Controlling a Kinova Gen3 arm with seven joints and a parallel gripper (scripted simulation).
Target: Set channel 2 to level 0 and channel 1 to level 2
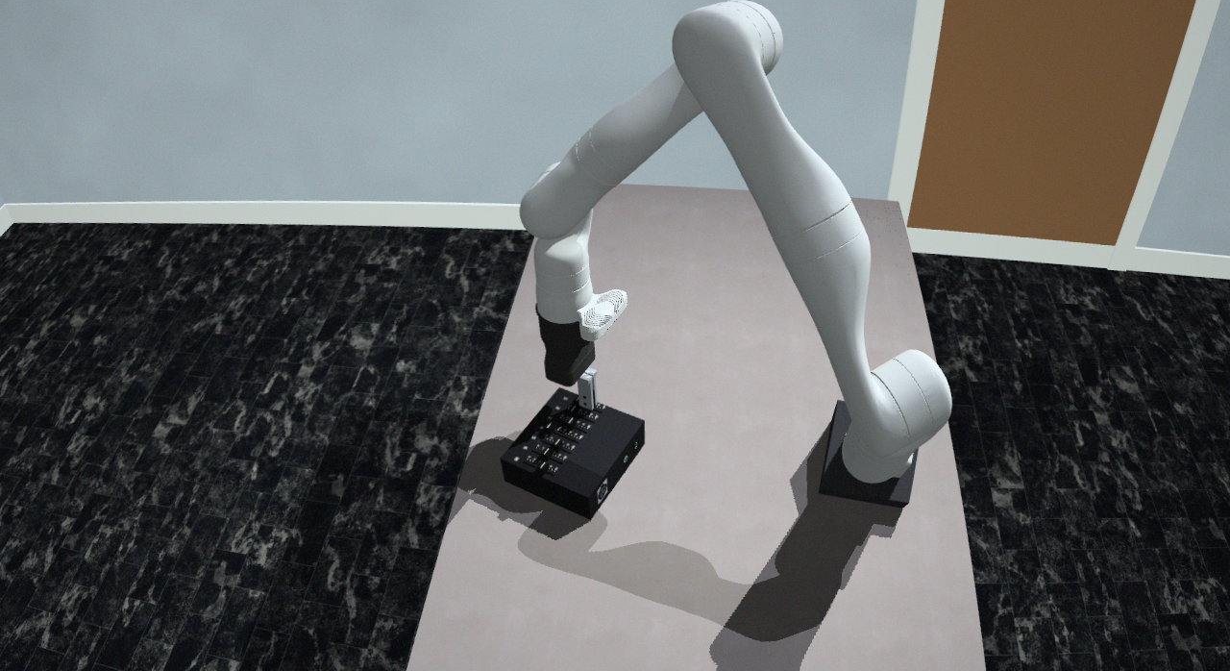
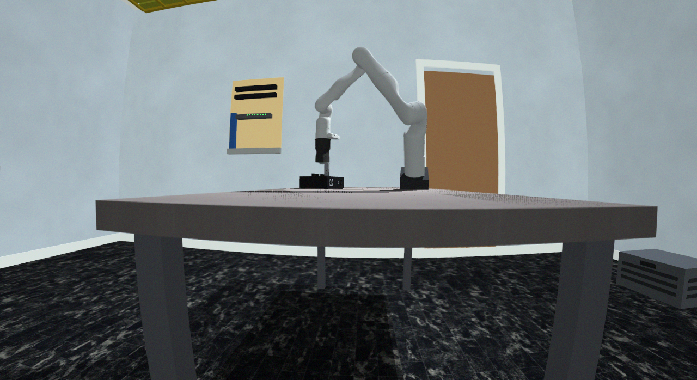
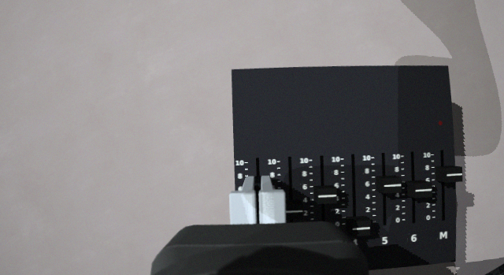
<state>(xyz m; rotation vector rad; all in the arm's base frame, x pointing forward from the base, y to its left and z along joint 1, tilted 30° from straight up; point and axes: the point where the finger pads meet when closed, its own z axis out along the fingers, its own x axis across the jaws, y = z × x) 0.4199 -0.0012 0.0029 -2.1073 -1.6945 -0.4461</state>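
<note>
The black lighting desk (image 1: 572, 452) stands on its feet near the table's left edge, and shows small in the exterior view (image 2: 321, 181). In the wrist view the desk (image 3: 340, 165) shows several faders. My gripper (image 3: 258, 192) is shut and empty, its fingers pressed together over the channel 1 slot at the desk's left end. It hides the channel 1 cap. The channel 2 cap (image 3: 294, 211) peeks out beside the fingers, low on its slot. The channel 3 cap (image 3: 327, 196) stands near 5 and the channel 4 cap (image 3: 361, 228) near 0. The gripper (image 1: 588, 391) points straight down onto the desk's far end.
The channel 5 cap (image 3: 390, 185), channel 6 cap (image 3: 423, 190) and master cap (image 3: 450, 174) stand in the upper half of their slots. The arm's base (image 1: 869, 473) sits to the right of the desk. A grey box (image 2: 655, 277) lies on the floor.
</note>
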